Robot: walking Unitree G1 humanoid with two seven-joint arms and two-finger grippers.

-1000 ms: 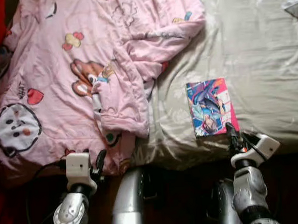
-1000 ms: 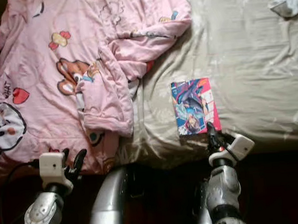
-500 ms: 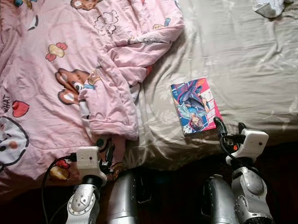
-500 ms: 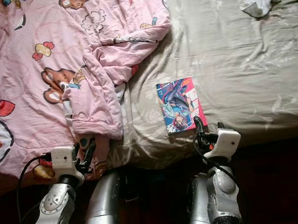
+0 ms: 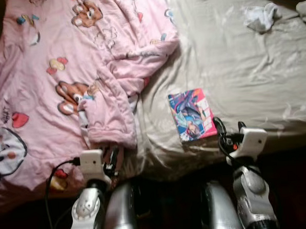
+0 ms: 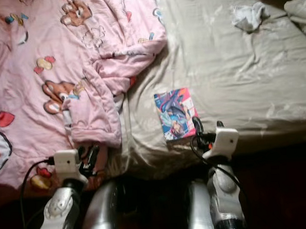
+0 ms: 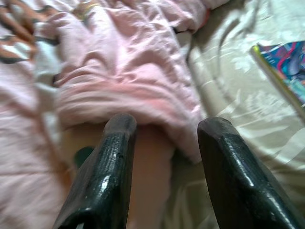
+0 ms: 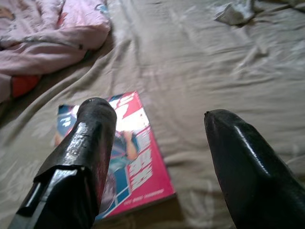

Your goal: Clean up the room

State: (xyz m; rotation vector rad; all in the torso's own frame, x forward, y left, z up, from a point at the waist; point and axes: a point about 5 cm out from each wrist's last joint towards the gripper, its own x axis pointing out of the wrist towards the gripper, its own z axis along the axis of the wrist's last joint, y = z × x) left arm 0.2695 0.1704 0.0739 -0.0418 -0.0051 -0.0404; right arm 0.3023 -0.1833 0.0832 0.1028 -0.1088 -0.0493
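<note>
Soft blur, dark shadowed foreground

Bed (image 5: 254, 83), beige sheet — pink quilt (image 5: 63, 73) ahead of left gripper (image 5: 110, 159), comic book (image 5: 191, 115) just left of right gripper (image 5: 229, 132), white sock (image 5: 261, 17) far past it.

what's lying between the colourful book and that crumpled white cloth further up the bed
Only bare, wrinkled beige sheet separates the book from the white cloth, as the left eye view shows.

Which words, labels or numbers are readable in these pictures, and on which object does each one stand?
Book: cover lettering in the right wrist view, too blurred to read.
Pink blanket: dark lettering near its left edge, too small to read.
Nothing else carries readable text.
</note>
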